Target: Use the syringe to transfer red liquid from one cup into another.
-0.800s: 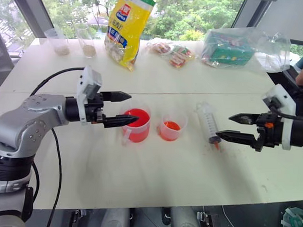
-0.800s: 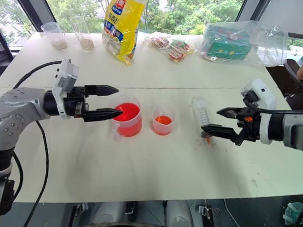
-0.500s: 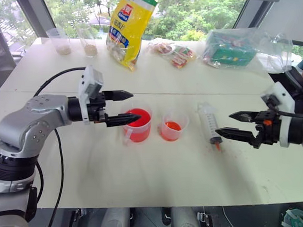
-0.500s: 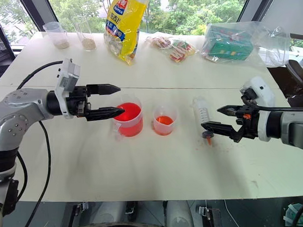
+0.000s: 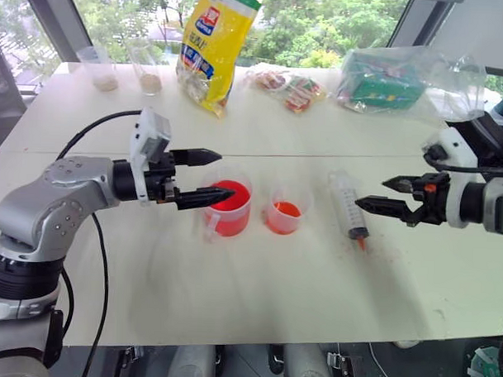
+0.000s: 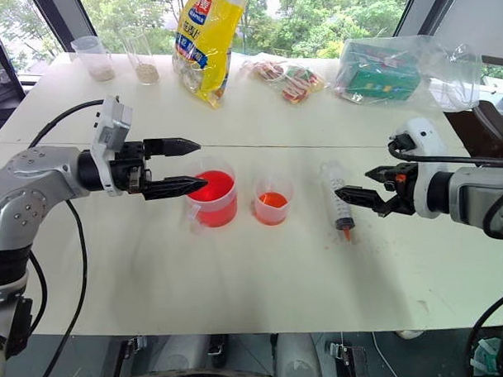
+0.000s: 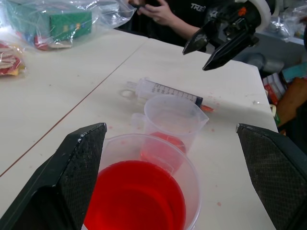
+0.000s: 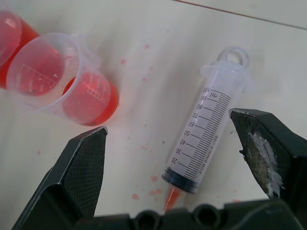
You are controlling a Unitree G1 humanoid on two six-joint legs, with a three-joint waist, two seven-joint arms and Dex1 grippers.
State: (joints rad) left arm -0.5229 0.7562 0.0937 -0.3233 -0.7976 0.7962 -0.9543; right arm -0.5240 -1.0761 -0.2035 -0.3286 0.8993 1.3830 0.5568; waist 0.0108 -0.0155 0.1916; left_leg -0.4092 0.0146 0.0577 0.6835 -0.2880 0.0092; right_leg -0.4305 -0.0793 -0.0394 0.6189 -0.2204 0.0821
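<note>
The syringe (image 5: pixel 347 204) lies flat on the white table, its red-tinted tip toward the near edge and its flange away. My right gripper (image 5: pixel 372 193) hovers open just right of the barrel, fingers pointing left; in the right wrist view the syringe (image 8: pixel 206 136) lies between the spread fingers. The larger handled cup (image 5: pixel 228 208) holds red liquid (image 7: pixel 139 201). The smaller cup (image 5: pixel 286 210) stands beside it with a little red liquid low down. My left gripper (image 5: pixel 225 174) is open, pointing right, with its tips over the larger cup's left rim.
A yellow bag (image 5: pixel 211 42), two clear cups with beige powder (image 5: pixel 99 67), a snack packet (image 5: pixel 290 89) and a plastic bag with a green box (image 5: pixel 388 77) line the far side. A person's hands (image 7: pixel 158 9) are beyond the table. Red drops dot the table near the syringe's tip.
My right gripper has moved from beside the syringe's tip to beside its barrel. The left gripper has stayed where it was.
</note>
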